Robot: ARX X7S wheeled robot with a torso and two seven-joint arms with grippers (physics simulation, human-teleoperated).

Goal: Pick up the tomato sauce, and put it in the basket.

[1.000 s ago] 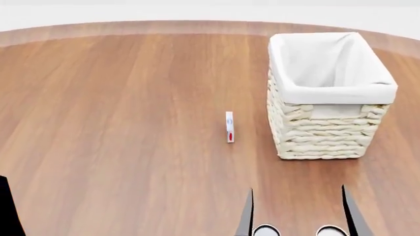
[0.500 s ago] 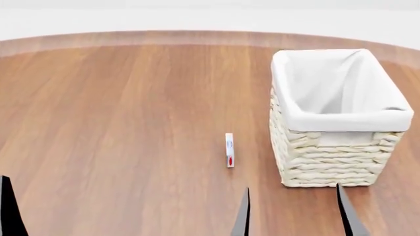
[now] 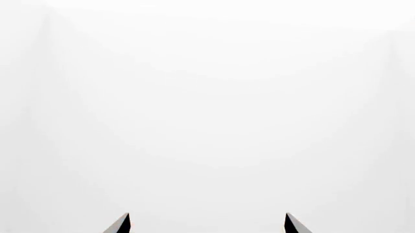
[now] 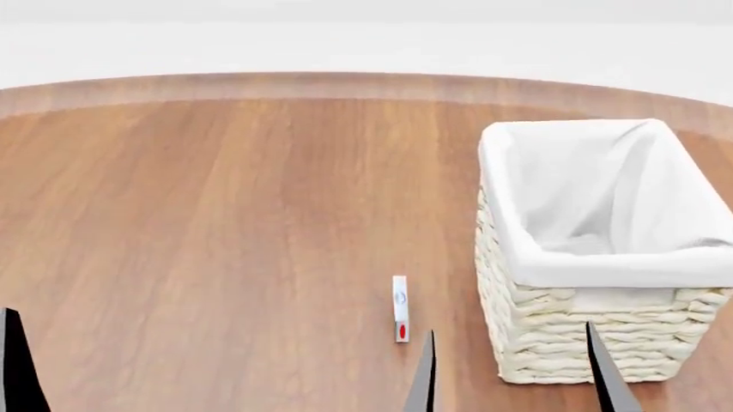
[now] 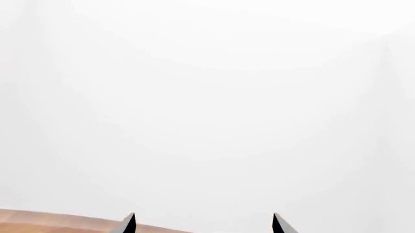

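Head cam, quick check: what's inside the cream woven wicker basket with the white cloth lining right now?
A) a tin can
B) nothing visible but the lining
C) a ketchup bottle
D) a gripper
B: the cream woven wicker basket shows only its white cloth lining inside; its near inner corner is hidden.

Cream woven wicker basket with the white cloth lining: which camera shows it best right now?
The head view. The cream woven wicker basket with white cloth lining stands there on the brown wooden table, showing its front wall, rim and inside. The left wrist view shows only white background; the right wrist view shows just a table sliver, no basket.
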